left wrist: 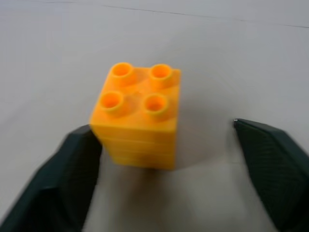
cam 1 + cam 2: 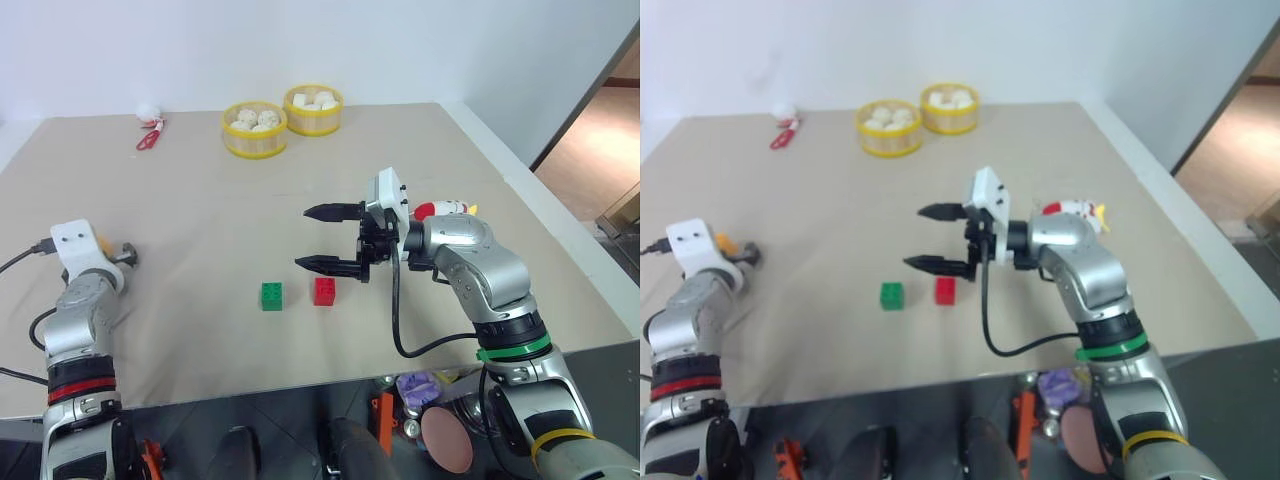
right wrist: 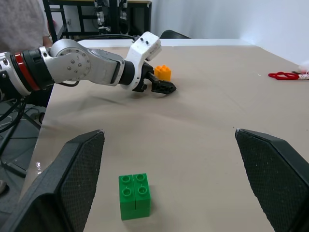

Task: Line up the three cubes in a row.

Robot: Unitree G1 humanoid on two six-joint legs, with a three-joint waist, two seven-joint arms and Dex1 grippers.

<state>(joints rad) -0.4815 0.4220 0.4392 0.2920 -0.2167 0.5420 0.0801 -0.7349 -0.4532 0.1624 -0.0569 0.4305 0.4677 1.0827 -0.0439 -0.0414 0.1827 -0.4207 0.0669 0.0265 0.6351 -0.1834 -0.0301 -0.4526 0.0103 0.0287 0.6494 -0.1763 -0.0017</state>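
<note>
The orange-yellow cube (image 1: 137, 116) stands studs-up on the tan table (image 2: 200, 220) at the far left, between the fingers of my left gripper (image 1: 162, 128). One finger (image 1: 72, 169) touches the cube's side, and a gap separates the other finger (image 1: 270, 159) from it, so this gripper is open. The green cube (image 2: 271, 296) and the red cube (image 2: 325, 291) sit side by side near the table's front middle, a small gap between them. My right gripper (image 2: 302, 238) hovers open just behind and above them, pointing left, with nothing in it. In the right wrist view the green cube (image 3: 134, 195) lies between its fingers.
Two yellow-rimmed round baskets (image 2: 254, 130) (image 2: 313, 110) with white lumps stand at the back. A red-handled item (image 2: 150, 135) lies at the back left. A white-and-red plush toy (image 2: 440, 209) sits behind my right arm. A person's torso (image 3: 19, 19) shows beyond the table's left side.
</note>
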